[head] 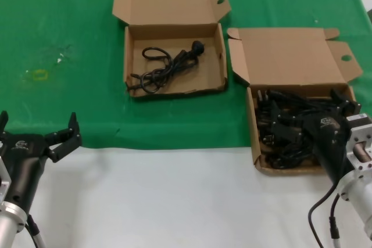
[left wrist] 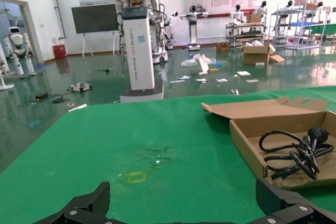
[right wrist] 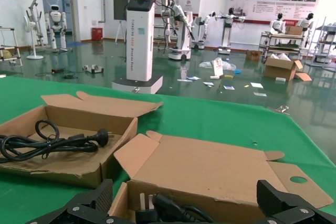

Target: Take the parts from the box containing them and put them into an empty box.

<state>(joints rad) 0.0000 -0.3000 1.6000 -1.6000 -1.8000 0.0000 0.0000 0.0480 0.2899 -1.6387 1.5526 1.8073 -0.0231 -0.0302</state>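
The box containing them (head: 253, 126) sits at the right, lid back, packed with tangled black power cords (head: 285, 126). My right gripper (head: 344, 103) hangs open over that box's near right part, holding nothing. In the right wrist view a plug with two pins (right wrist: 157, 208) lies just below the open right gripper (right wrist: 186, 205), before the box's lid (right wrist: 210, 166). The other box (head: 127, 56), at the middle far side, holds one coiled cord (head: 165, 65). My left gripper (head: 38, 125) is parked open at the near left, off the boxes.
Green cloth (head: 58, 27) covers the far part of the table and a white surface (head: 174, 196) the near part. A small yellow mark (head: 39, 74) lies on the cloth at the left. Both lids stand open toward the far side.
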